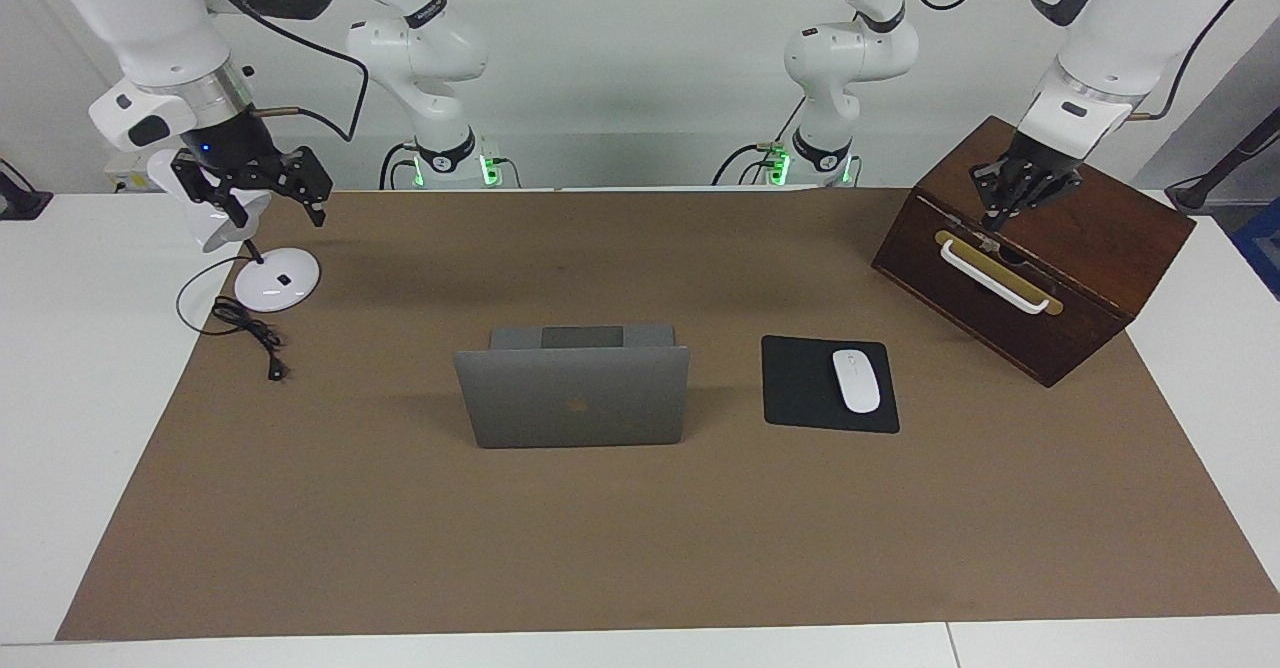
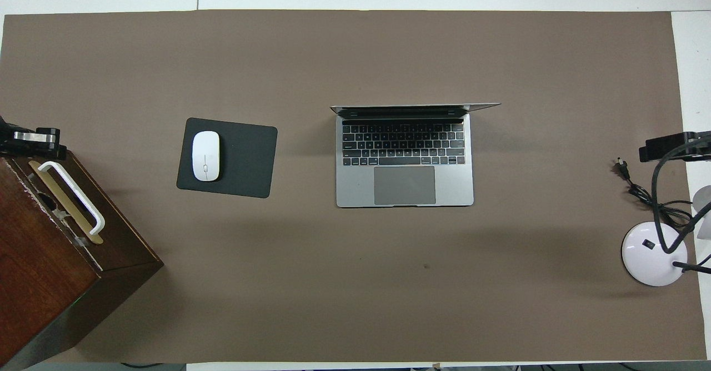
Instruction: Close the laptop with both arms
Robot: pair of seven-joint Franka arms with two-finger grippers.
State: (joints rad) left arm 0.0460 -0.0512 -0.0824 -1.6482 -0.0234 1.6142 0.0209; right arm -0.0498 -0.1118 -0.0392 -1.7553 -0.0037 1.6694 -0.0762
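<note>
The silver-grey laptop [image 1: 575, 398] stands open in the middle of the brown mat, its lid upright and its keyboard [image 2: 404, 144] facing the robots. My left gripper [image 1: 995, 218] hangs over the top of the wooden box at the left arm's end, its fingertips shut together on nothing. In the overhead view the left gripper [image 2: 34, 140] shows just at the picture's edge above the box. My right gripper [image 1: 272, 206] is open in the air over the desk lamp at the right arm's end. Both grippers are well away from the laptop.
A dark wooden box [image 1: 1085, 248] with a white handle [image 1: 995, 278] sits at the left arm's end. A black mouse pad [image 1: 800, 388] with a white mouse [image 1: 856, 380] lies between box and laptop. A white desk lamp [image 1: 277, 280] and its black cable [image 1: 250, 333] sit at the right arm's end.
</note>
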